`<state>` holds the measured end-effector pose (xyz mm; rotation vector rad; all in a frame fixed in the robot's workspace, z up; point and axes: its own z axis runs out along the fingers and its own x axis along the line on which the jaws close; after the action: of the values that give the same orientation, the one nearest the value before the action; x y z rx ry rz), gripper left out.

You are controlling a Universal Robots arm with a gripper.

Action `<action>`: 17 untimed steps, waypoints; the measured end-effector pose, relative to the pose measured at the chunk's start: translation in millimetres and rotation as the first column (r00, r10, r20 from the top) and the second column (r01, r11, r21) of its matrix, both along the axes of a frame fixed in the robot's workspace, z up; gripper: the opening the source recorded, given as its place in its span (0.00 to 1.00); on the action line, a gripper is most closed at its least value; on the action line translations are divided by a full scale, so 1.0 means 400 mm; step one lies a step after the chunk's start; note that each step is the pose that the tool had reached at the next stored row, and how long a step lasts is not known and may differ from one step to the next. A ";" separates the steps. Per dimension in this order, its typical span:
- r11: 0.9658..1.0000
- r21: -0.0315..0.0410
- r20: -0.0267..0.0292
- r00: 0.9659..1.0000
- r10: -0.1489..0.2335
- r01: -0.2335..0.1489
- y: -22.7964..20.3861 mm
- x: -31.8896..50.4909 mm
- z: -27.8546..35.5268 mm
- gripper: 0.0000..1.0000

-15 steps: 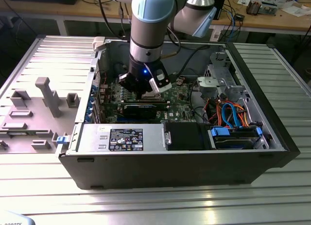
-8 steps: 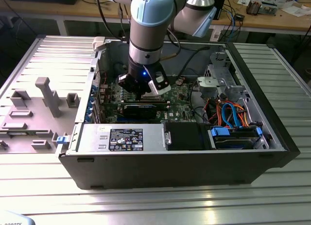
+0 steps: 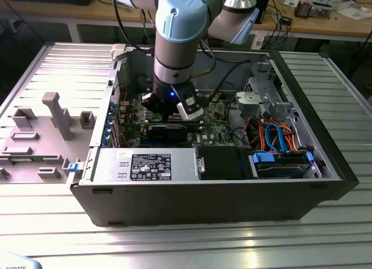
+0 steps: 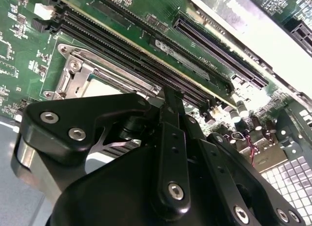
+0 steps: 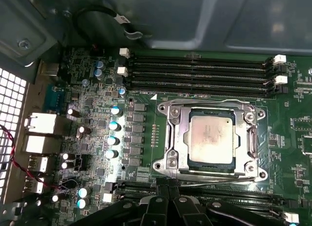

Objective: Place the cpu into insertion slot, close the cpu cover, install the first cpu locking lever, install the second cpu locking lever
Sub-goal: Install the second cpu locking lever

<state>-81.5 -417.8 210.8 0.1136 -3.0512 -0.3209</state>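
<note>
The gripper (image 5: 168, 199), fingers pressed together and holding nothing, hovers just beside the insertion slot (image 5: 171, 138), where the cpu (image 5: 211, 138) already sits under the closed cpu cover (image 5: 213, 107).

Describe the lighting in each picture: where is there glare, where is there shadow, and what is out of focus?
In the exterior view, glare streaks the ribbed metal table, while the open computer case is shadowed inside. In the second wrist view, a washed-out white band crosses beyond the memory slots, and the nearby gripper is dark and soft. In the first wrist view, the cpu is evenly lit and sharp.
</note>
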 end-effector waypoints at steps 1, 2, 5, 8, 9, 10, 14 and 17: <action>1.000 0.004 0.000 1.000 0.000 0.000 -0.001 -0.001 -0.001 0.11; 1.000 0.010 0.000 1.000 0.000 0.000 -0.002 -0.004 -0.005 0.11; 1.000 0.024 0.000 1.000 0.000 0.000 -0.003 -0.009 -0.016 0.11; 0.999 0.043 0.000 1.000 0.000 0.000 -0.003 -0.010 -0.025 0.11; 0.999 0.048 0.000 1.000 0.000 0.000 -0.003 -0.011 -0.025 0.11; 0.999 0.053 0.000 1.000 0.000 0.000 -0.003 -0.011 -0.026 0.11; 0.997 0.077 0.000 1.000 0.000 0.000 -0.003 -0.014 -0.029 0.11; 0.997 0.081 0.000 1.000 0.000 0.000 -0.003 -0.014 -0.037 0.11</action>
<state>-87.1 -418.9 196.2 0.1181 -3.0387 -0.4451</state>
